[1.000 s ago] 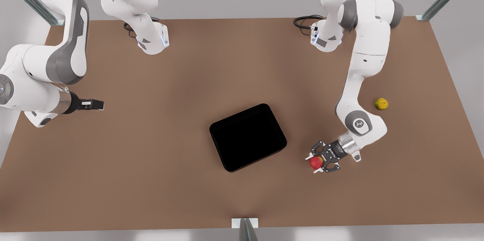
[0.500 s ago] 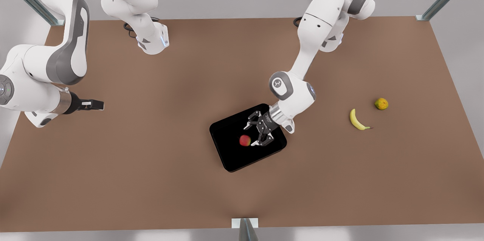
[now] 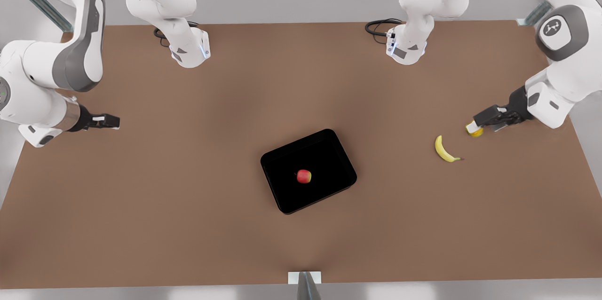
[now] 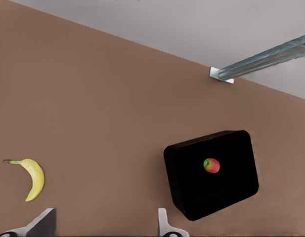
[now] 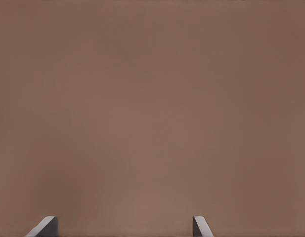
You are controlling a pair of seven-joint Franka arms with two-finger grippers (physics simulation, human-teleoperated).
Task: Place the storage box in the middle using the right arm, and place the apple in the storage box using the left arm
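The glossy black storage box (image 3: 324,149) lies near the table's middle, turned at a slight angle, and I see it again as the storage box (image 4: 236,148) from the left wrist. The red apple (image 3: 304,176) rests inside it, free of any gripper; the left wrist view has the apple (image 4: 211,165) too. My left gripper (image 3: 474,125) hangs open and empty far off at the front view's right, its fingertips (image 4: 44,220) spread wide. My right gripper (image 3: 111,122) waits open at the front view's left, over bare table (image 5: 152,98).
A yellow banana (image 3: 444,149) lies on the table between the box and the left gripper. A yellow-orange round fruit (image 3: 476,132) sits partly hidden under the left gripper. Both arm bases (image 3: 190,51) stand at the far edge.
The left gripper carried the apple over the box, let it go there, and pulled far back to the front view's right. The right arm shifted slightly.
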